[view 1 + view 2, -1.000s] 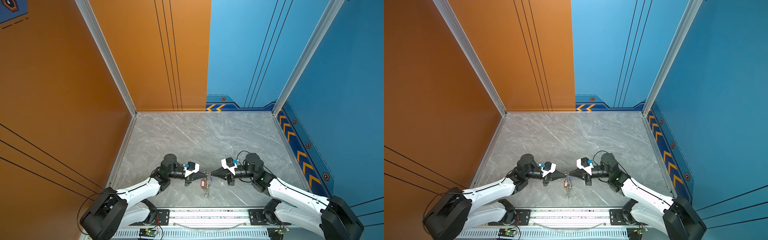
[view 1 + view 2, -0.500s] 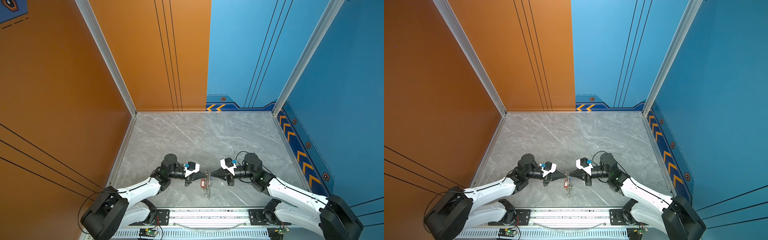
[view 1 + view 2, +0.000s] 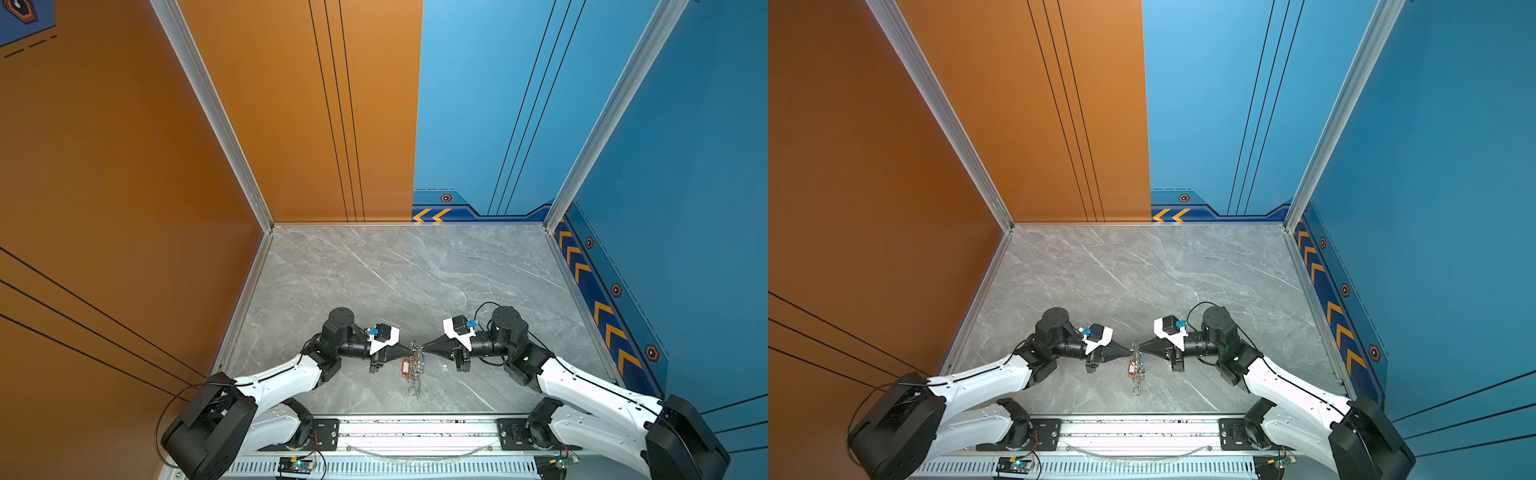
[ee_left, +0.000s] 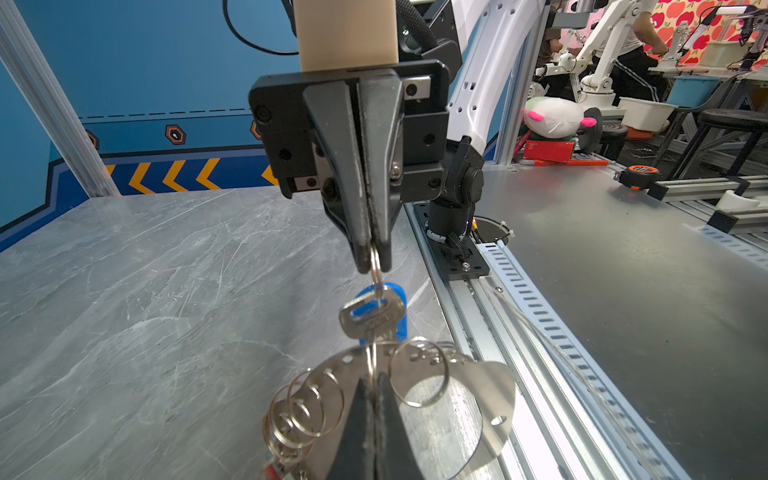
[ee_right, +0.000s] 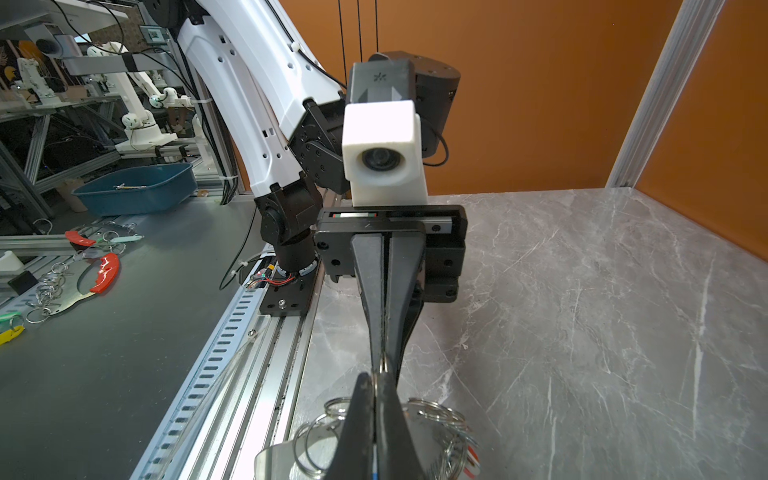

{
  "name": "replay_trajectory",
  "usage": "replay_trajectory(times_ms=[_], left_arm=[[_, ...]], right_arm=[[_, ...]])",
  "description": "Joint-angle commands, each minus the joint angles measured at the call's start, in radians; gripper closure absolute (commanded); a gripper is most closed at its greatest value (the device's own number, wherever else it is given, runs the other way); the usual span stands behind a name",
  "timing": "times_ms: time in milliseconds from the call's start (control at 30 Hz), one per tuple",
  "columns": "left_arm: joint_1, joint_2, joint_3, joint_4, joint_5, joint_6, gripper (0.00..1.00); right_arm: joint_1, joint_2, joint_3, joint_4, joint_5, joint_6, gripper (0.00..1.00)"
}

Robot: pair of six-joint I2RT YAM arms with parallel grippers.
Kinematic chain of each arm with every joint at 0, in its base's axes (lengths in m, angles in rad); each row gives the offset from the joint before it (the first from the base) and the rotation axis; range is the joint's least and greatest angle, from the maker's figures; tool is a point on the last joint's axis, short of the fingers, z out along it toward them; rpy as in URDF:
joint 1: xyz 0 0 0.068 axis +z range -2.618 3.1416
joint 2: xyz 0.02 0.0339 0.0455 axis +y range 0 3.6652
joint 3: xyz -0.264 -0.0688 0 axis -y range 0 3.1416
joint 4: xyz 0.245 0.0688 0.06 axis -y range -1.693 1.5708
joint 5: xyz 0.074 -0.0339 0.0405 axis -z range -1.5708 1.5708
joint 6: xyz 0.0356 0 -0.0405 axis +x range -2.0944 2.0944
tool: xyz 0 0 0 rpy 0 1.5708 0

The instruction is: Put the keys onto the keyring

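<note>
At the tabletop's [image 3: 415, 270] 6 o'clock edge, the left hand [image 3: 410, 352] reaches in from 9 and pinches a keyring [image 4: 490, 390] split ring. The right hand [image 3: 423, 348], from 3, pinches the blue-tagged key's [image 4: 374, 318] ring (both clamped tight). Best to twist slowly, with the rings edge-aligned.

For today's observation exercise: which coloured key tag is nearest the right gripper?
The blue tag, behind the key hanging at the right gripper; the red tag lies farther away.

A silver key [image 4: 372, 318] between two held rings.
The right gripper [image 4: 374, 262] pinches the small ring [image 4: 376, 274] through the key's head, beside its blue tag [image 4: 401, 331]; the left gripper [image 4: 374, 386] nips a thin split ring [image 4: 371, 361] at the keyring [image 4: 490, 390] rim.
</note>
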Motion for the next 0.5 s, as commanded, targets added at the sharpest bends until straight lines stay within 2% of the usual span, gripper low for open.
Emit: replay_trajectory(times_ms=[0,200,467], left_arm=[[-0.003,-0.021,0.001,-0.012,0.035,-0.004,1.00],[-0.008,-0.025,0.001,-0.012,0.036,-0.007,1.00],[-0.009,-0.021,0.001,-0.012,0.024,-0.009,1.00]], right_arm=[[0.002,0.018,0.023,-0.020,0.030,-0.021,1.00],[0.006,0.017,0.023,-0.027,0.052,-0.027,1.00],[0.015,0.032,0.028,-0.029,0.015,-0.027,1.00]])
